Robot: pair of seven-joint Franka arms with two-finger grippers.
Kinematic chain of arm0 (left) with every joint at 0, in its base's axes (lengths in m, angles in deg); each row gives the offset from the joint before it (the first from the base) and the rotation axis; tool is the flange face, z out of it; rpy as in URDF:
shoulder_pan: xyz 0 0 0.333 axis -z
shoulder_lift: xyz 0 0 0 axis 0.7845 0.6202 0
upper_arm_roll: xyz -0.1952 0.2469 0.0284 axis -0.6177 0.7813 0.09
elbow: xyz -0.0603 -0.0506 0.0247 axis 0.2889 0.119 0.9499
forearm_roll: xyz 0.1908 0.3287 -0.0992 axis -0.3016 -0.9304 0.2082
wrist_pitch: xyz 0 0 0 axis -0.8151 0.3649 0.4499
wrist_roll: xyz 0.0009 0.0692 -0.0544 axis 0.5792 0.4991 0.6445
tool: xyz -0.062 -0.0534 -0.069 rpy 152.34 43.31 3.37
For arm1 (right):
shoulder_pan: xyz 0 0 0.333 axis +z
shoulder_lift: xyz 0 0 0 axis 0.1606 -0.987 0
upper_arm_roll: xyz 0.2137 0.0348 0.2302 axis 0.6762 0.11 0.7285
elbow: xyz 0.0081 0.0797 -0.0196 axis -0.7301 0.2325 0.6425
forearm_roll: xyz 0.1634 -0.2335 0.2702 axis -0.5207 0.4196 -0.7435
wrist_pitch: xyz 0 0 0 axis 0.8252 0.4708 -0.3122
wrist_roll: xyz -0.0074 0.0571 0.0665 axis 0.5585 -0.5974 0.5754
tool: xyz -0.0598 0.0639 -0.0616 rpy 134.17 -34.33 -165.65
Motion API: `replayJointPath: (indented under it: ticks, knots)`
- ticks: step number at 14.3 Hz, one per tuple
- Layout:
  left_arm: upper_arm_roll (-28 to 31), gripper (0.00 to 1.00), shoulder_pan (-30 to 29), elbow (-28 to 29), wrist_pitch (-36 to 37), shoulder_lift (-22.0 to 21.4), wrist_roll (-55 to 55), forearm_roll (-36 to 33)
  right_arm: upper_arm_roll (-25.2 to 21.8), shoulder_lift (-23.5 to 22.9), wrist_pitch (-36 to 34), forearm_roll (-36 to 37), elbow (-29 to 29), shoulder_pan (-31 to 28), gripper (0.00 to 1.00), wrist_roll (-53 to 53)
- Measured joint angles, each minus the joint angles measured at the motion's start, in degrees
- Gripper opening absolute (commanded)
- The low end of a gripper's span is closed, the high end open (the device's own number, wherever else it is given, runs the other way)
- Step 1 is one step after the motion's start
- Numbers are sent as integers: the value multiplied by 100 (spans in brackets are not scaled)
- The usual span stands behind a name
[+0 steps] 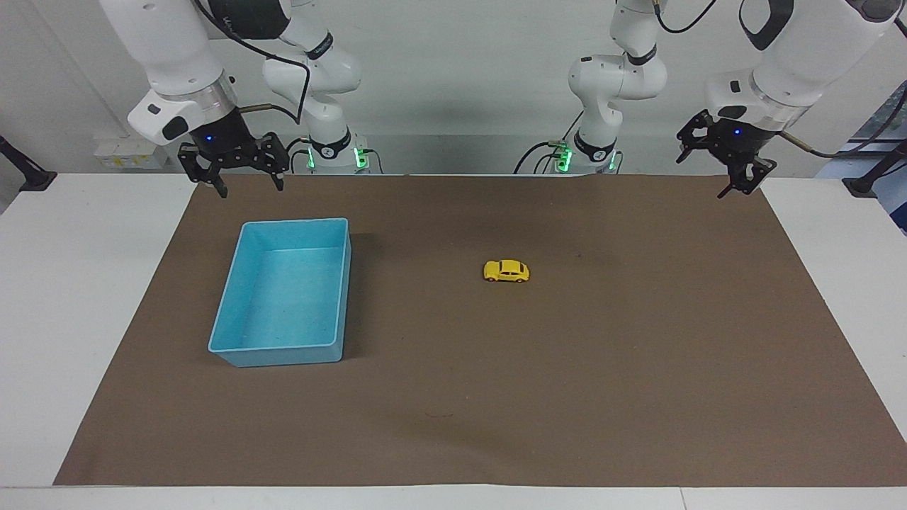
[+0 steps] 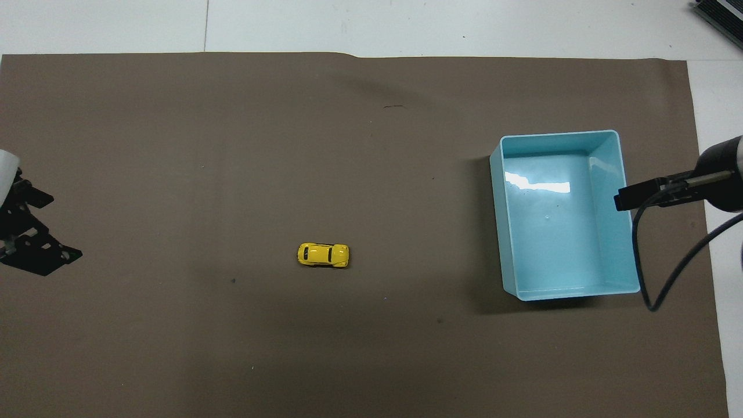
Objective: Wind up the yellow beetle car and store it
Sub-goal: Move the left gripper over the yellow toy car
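The yellow beetle car stands on its wheels on the brown mat, about mid-table; it also shows in the overhead view. The light-blue bin sits empty toward the right arm's end, and shows in the overhead view. My right gripper hangs open and empty over the mat's edge near the robots, beside the bin's near end. My left gripper hangs tilted, open and empty, over the mat's corner at the left arm's end, well apart from the car; it shows at the overhead view's edge.
The brown mat covers most of the white table. The right arm's wrist and its black cable reach over the bin's outer side in the overhead view. Both arm bases stand at the table's edge.
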State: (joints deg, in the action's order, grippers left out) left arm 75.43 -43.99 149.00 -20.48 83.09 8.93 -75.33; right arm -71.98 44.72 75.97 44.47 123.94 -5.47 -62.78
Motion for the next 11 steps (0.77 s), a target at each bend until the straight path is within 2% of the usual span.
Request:
replayJointPath:
  ticks: [8, 11]
  knots:
    - [-101, 100, 468, 181, -491, -19, -528, 0, 0, 0, 0, 0, 0, 0, 100, 0]
    - [-140, 100, 707, 428, -913, -33, -731, 0, 0, 0, 0, 0, 0, 0, 100, 0]
